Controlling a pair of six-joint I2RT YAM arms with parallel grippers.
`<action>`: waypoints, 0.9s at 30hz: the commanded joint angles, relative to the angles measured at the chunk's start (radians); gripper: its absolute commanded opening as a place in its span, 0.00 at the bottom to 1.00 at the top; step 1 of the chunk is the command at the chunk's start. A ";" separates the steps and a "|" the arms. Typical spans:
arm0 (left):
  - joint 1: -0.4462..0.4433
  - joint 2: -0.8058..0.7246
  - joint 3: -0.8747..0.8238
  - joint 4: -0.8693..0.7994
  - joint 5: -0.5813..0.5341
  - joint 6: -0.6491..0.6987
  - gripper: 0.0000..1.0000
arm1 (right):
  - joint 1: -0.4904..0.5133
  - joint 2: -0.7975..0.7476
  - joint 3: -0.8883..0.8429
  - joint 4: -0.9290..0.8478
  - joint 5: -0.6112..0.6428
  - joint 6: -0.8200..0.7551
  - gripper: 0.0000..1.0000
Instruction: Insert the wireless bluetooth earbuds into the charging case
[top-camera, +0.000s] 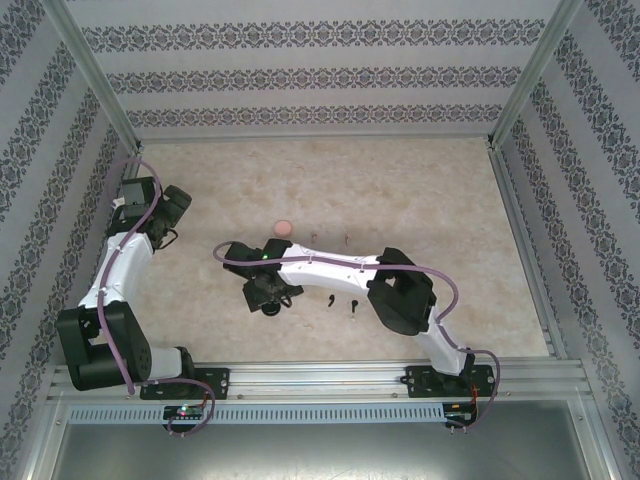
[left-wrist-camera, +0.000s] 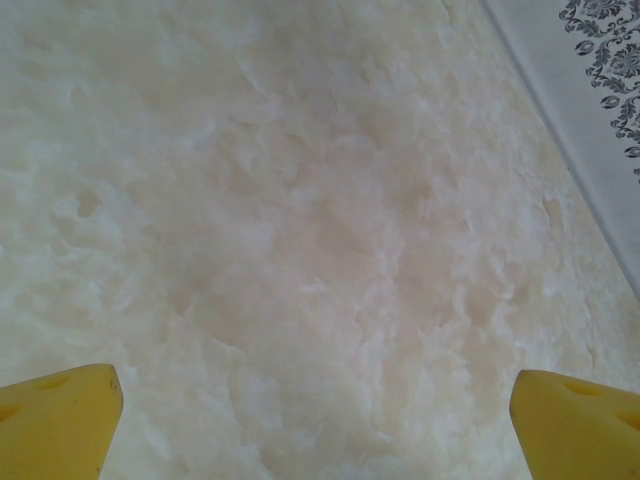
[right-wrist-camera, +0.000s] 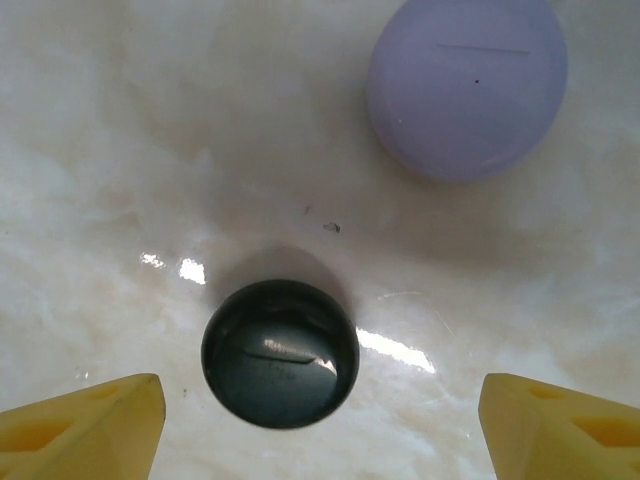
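Glossy marbled bench (top-camera: 420, 190), patterned walls (top-camera: 300, 80) on 3 sides. Left claw (left-wrist-camera: 315, 400) spread over bare bench; right claw (right-wrist-camera: 320, 400) spread over black case (right-wrist-camera: 280, 352).

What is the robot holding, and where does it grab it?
Nothing. The right end effector is open above the black case, not touching it; the left end effector is open too.

Black round case (right-wrist-camera: 280, 352) closed; purple case (right-wrist-camera: 467, 85) closed, apart; two black earbuds (top-camera: 329, 300) loose.
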 joint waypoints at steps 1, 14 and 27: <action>0.015 -0.002 -0.016 -0.004 0.013 -0.025 0.99 | 0.017 0.039 0.045 -0.035 -0.013 0.028 0.81; 0.016 0.001 -0.016 -0.004 0.031 -0.030 0.99 | 0.020 0.113 0.076 -0.039 -0.012 0.066 0.75; 0.016 0.008 -0.017 0.000 0.054 -0.045 0.99 | 0.026 0.147 0.089 -0.043 -0.012 0.084 0.69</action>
